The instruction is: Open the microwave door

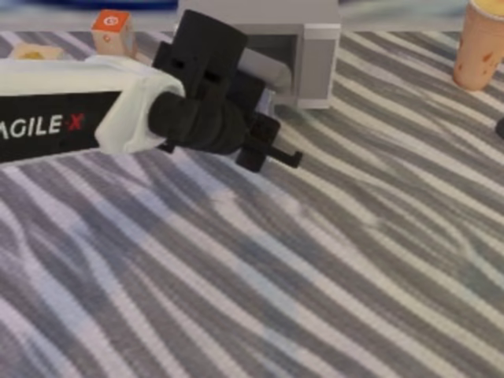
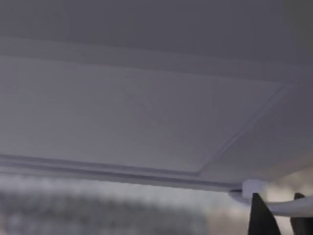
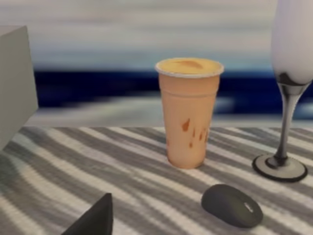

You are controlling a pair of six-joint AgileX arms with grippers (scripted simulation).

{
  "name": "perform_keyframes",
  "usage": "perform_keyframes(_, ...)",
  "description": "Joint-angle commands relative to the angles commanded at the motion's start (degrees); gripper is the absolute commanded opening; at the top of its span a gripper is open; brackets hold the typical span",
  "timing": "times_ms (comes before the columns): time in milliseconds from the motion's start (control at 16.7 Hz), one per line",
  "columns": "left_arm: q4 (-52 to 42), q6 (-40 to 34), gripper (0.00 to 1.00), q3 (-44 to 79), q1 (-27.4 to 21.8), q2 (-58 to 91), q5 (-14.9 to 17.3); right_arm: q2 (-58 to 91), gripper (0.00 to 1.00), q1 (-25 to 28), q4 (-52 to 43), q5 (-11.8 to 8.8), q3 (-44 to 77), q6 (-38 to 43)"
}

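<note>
Our left gripper (image 1: 272,153) is at the microwave (image 1: 315,55), which stands at the far edge of the surface (image 1: 315,276). In the left wrist view its fingers (image 2: 260,218) sit narrow, straddling the pale handle (image 2: 274,203) of the microwave door (image 2: 137,117). We judge the door rigid, light and hinged; take hold at the handle. Our right gripper is barely seen, so we cannot tell how its fingers stand.

A rendered tabletop set-up, dressed like a home dining spot. A grey striped tablecloth (image 1: 315,276) carries a microwave (image 1: 315,55), an orange cup (image 3: 189,112) and a wine glass (image 3: 288,88).
</note>
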Motion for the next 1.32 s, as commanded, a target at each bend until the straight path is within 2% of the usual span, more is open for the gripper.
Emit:
perform_keyframes(180, 0.0, 0.0, 0.00, 0.0, 0.0, 0.0, 0.0, 0.0, 1.00, 0.0, 0.0, 0.0, 0.0, 0.0)
perform_keyframes(660, 0.1, 3.0, 0.00, -1.5, 1.2, -1.2, 2.6, 0.0, 1.00, 0.0, 0.0, 0.0, 0.0, 0.0)
perform_keyframes(1320, 0.1, 3.0, 0.00, -1.5, 1.2, -1.2, 2.6, 0.0, 1.00, 0.0, 0.0, 0.0, 0.0, 0.0)
